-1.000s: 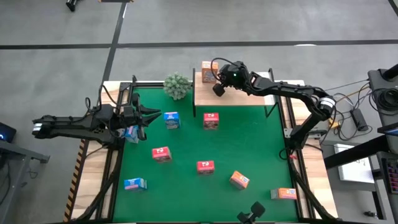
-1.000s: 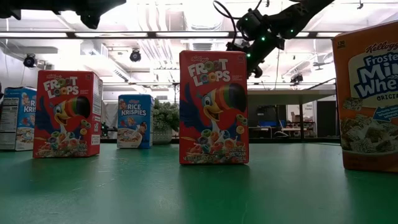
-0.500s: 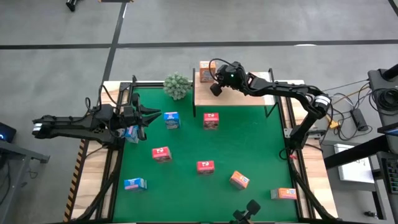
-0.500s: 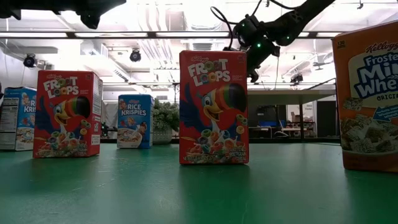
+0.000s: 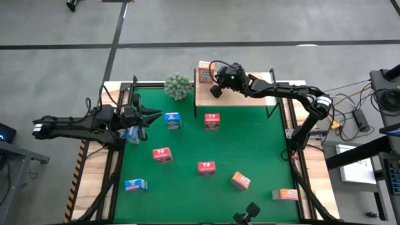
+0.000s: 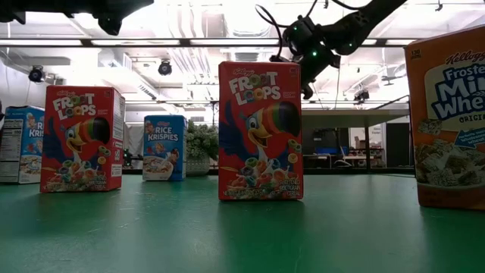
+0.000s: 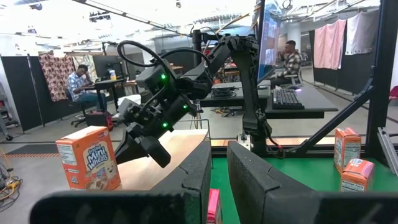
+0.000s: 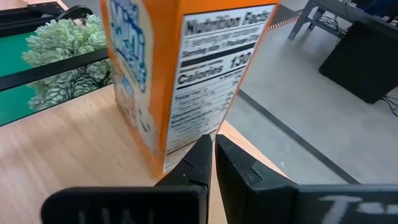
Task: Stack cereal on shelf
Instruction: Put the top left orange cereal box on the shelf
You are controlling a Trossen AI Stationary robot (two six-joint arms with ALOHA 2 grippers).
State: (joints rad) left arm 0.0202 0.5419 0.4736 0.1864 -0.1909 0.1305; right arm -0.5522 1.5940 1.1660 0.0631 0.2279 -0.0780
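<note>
Right gripper point(image 5: 215, 83) up at the top centre of the high view, jaws pressed together and empty, tips against the lower edge of the orange cereal box point(image 5: 204, 72) standing at the shelf point(image 5: 234, 94) board's far left corner. Best nudged slowly and low on the box, square to its face, to avoid tipping it off the board's edge. Left gripper point(image 5: 148, 115) waiting at middle left over the table point(image 5: 250, 150), jaws narrow; no box visibly between them.

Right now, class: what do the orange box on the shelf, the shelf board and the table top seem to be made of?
Orange box: printed cardboard, slightly glossy, with folded edges and a nutrition panel.
Shelf board: pale wood, matt, faint grain; possibly laminate.
Table top: green, smooth and slightly shiny, probably plastic, rubber or a painted surface.
</note>
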